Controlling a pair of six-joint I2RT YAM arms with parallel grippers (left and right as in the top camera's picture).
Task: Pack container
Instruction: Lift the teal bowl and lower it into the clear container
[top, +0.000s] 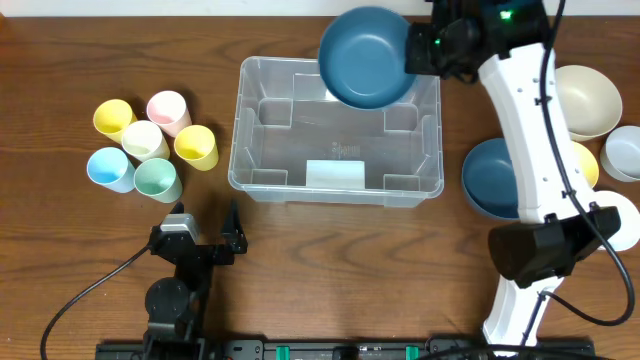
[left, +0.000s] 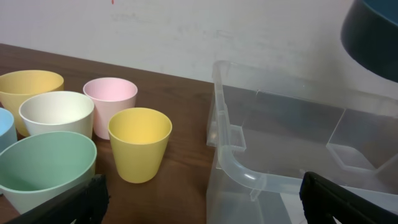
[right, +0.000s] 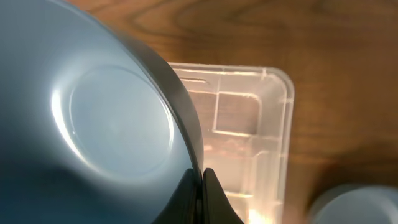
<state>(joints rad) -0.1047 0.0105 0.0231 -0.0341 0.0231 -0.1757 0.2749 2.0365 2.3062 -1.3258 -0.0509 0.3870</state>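
Overhead, your bench (top: 80, 40) carries everything. The container (top: 238, 130) sits at its middle with a long side toward you, and it is empty apart from the white label (top: 335, 172) near its front wall. It looks centred so that both arms can reach into it.

A blue bowl (top: 365, 57) hangs over the container's far right corner, overlapping the rim and tipped on a slant. In the left wrist view it is in the air above the walls, not resting on them. Your right tool (right: 202, 180) is pinched tight on that bowl's rim. A rim hold like this leaves the bowl's body free below the fingers, so you can probably lower it inside without knocking the walls.

To the right of the container, partly under the right arm, wait a second blue bowl (top: 488, 180), a cream bowl (top: 590, 100) and a few paler ones at the edge. That side seems to be the right arm's stock.

Six cups (top: 150, 140) stand upright in a close cluster left of the container, none of them packed yet.

Your left tool (top: 205, 222) is spread wide and holds nothing. It is parked near the bench's front edge, facing the cups and the container's near corner.
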